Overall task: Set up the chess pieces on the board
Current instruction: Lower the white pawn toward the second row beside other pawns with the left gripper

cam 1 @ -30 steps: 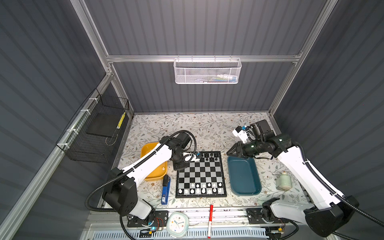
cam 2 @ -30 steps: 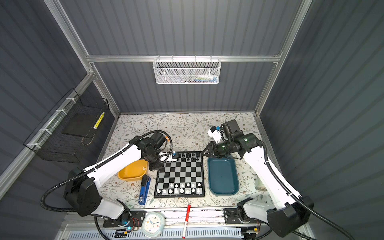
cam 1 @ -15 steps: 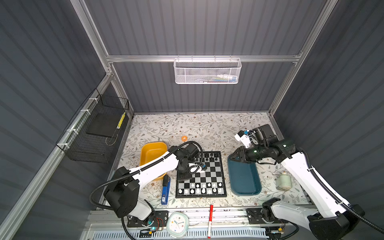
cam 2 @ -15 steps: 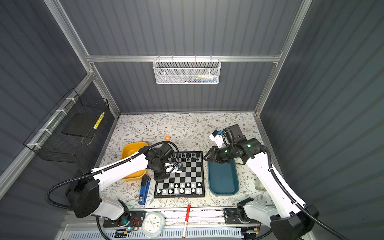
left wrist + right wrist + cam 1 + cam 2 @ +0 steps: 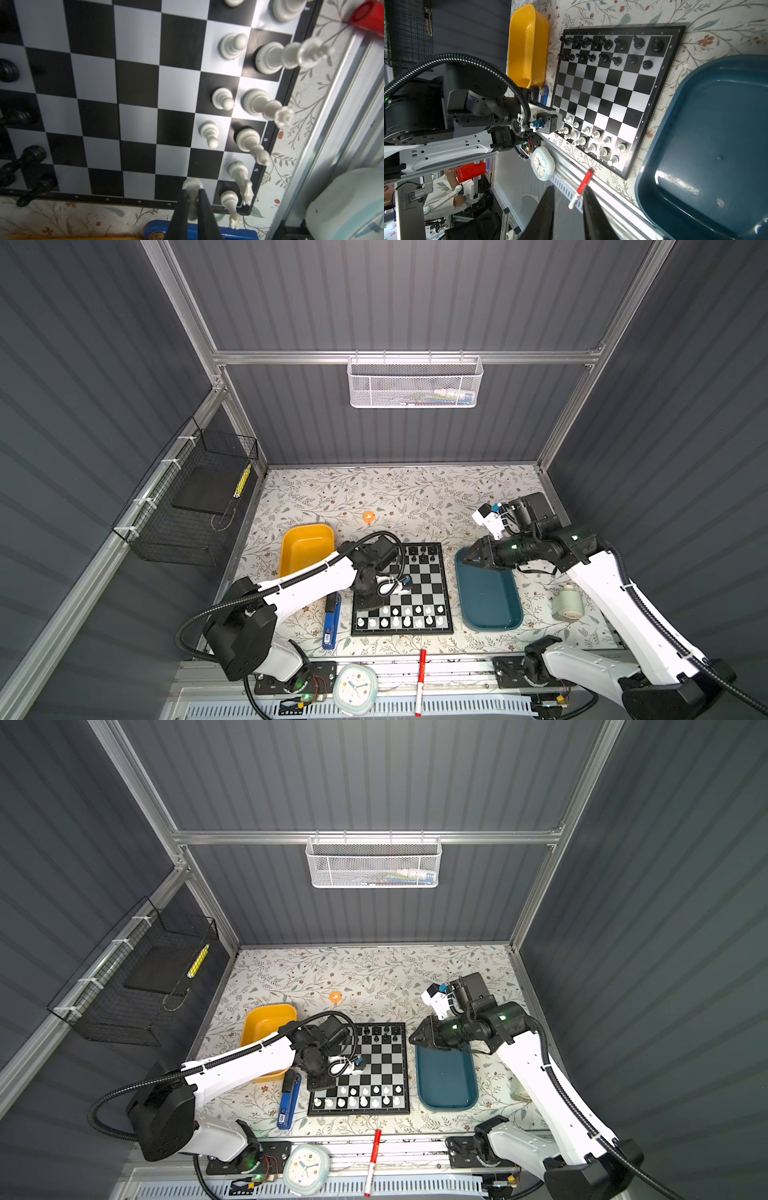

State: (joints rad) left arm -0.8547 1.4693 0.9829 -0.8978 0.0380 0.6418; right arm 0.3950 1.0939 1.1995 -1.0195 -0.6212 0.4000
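The board (image 5: 428, 585) (image 5: 380, 1052) lies at the table's front middle. Black chess pieces (image 5: 423, 554) (image 5: 604, 48) fill its far two rows. White chess pieces (image 5: 405, 616) (image 5: 231, 46) stand in the near two rows. My left gripper (image 5: 361, 608) (image 5: 318, 1085) (image 5: 192, 192) is shut on a white pawn (image 5: 193, 184), held low over the board's near left corner, beside the white rook (image 5: 228, 199). I cannot tell whether the pawn's base touches the board. My right gripper (image 5: 467, 558) (image 5: 415, 1038) (image 5: 568, 190) hangs open and empty above the teal tray's far end.
An empty teal tray (image 5: 490, 605) lies right of the board, and a yellow tray (image 5: 305, 547) lies far left of it. A blue stapler (image 5: 331, 622) lies along the board's left edge. Red marker (image 5: 421, 680) and clock (image 5: 354, 686) sit on the front rail. A small white cylinder (image 5: 567, 605) stands right of the teal tray.
My left gripper has carried the white pawn from the board's far left side down to its near left corner. The right gripper has shifted level slightly toward the teal tray.
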